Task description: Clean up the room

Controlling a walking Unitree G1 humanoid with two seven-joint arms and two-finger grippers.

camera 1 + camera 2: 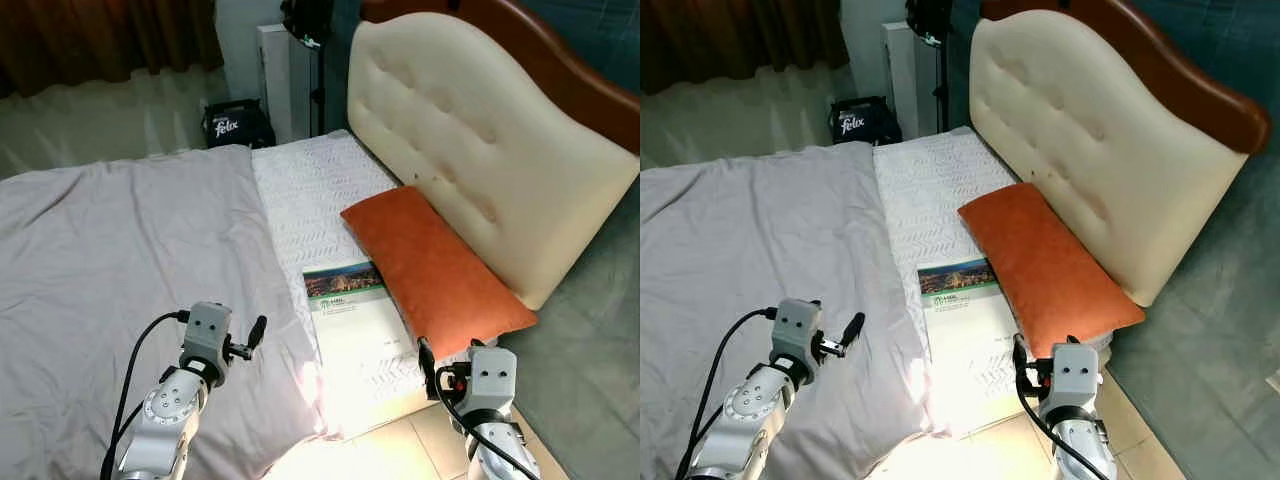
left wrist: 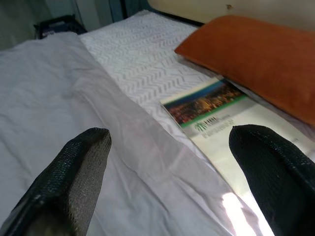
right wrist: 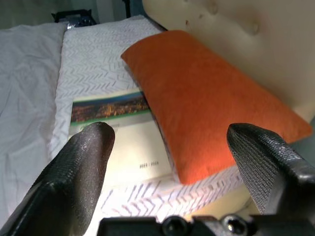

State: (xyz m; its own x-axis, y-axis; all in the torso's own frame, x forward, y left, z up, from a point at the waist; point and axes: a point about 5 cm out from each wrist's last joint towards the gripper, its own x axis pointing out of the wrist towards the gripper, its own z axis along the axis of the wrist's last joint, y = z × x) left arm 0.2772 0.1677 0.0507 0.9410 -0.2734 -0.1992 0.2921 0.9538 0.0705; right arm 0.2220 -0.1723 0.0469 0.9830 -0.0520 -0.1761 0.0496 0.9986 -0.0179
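Note:
An orange pillow (image 1: 430, 265) lies on the bed against the cream headboard (image 1: 470, 130). Beside it a white booklet (image 1: 350, 300) with a city photo on its cover rests flat on the white patterned mattress cover (image 1: 310, 180). A wrinkled grey sheet (image 1: 120, 240) covers the rest of the bed. My left gripper (image 2: 172, 162) is open above the grey sheet near the bed's edge, pointing toward the booklet. My right gripper (image 3: 170, 147) is open with nothing held, just off the bed corner, facing the pillow's near end and the booklet.
A black bag marked "felix" (image 1: 235, 125) sits on the floor beyond the bed. A white cabinet (image 1: 285, 80) stands next to the headboard. Sunlit floor tiles (image 1: 400, 450) lie below the bed's corner. Brown curtains (image 1: 100, 40) hang at the far side.

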